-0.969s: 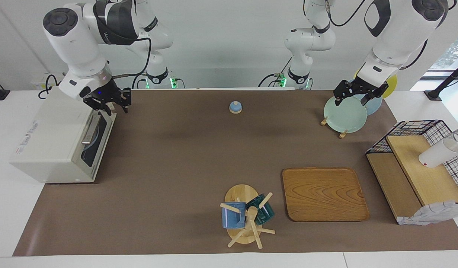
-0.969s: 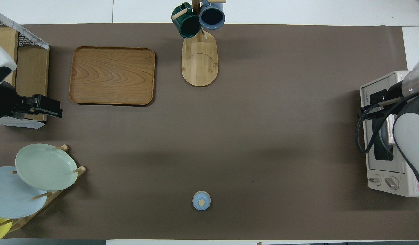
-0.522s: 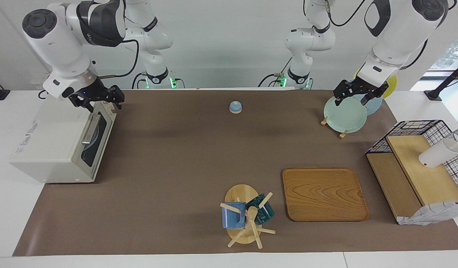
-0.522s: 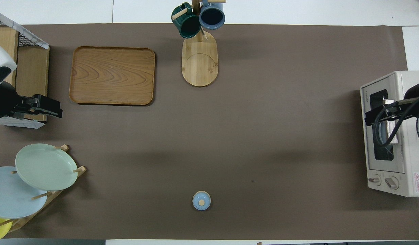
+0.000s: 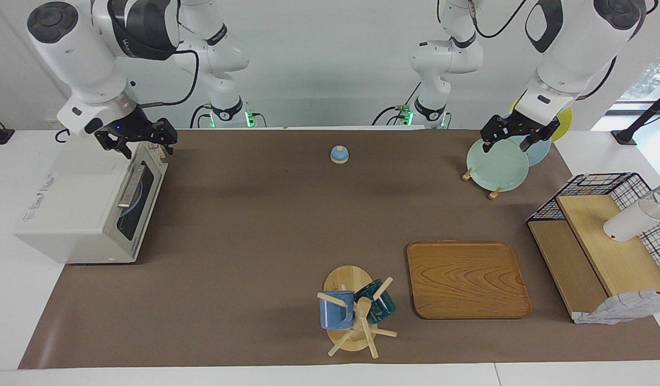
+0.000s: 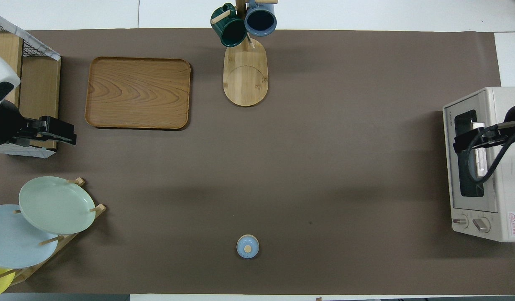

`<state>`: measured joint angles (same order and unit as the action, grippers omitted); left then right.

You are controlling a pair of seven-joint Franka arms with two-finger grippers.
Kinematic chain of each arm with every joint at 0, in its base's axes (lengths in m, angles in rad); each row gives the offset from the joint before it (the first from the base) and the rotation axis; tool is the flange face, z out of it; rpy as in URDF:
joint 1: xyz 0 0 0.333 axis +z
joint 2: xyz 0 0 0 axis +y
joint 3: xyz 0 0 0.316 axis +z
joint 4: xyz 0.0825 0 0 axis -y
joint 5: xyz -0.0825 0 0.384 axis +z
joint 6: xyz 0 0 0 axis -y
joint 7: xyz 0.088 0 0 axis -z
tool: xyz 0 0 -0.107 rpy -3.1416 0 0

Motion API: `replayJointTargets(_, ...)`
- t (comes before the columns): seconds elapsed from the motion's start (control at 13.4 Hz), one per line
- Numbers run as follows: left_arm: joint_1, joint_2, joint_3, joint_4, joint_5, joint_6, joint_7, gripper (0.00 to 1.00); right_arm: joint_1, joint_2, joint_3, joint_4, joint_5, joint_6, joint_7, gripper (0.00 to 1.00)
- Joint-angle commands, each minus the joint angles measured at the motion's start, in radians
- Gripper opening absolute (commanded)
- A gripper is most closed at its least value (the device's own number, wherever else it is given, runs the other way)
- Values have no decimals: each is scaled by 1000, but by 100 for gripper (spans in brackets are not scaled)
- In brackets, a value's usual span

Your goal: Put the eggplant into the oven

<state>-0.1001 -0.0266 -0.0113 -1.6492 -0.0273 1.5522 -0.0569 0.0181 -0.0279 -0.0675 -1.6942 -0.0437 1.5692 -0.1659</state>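
My right pincer (image 5: 143, 143) open and empty over the shut oven (image 5: 88, 206), my left pincer (image 5: 509, 138) open, empty, above the plates (image 5: 497, 165) at two o'clock

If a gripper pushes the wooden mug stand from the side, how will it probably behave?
The mug stand looks top-heavy: two mugs, blue and dark green, hang on pegs near its top, so a high push may tip it. Its flat oval base is fairly broad, so a low push would more likely slide it. The mugs might swing or slip off.
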Motion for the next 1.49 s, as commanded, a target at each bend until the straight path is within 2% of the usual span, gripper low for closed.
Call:
replayJointTargets(0.0, -1, -29, 5, -30, -11, 19, 0, 100, -4, 2, 1, 27, 33, 31, 78, 100)
replayJointTargets(0.45, -1, -29, 5, -30, -11, 19, 0, 100, -6, 8, 3, 47, 44, -12, 88, 100)
replayJointTargets(1.42, -1, -29, 5, -30, -11, 19, 0, 100, -7, 9, 2, 53, 62, 3, 108, 100)
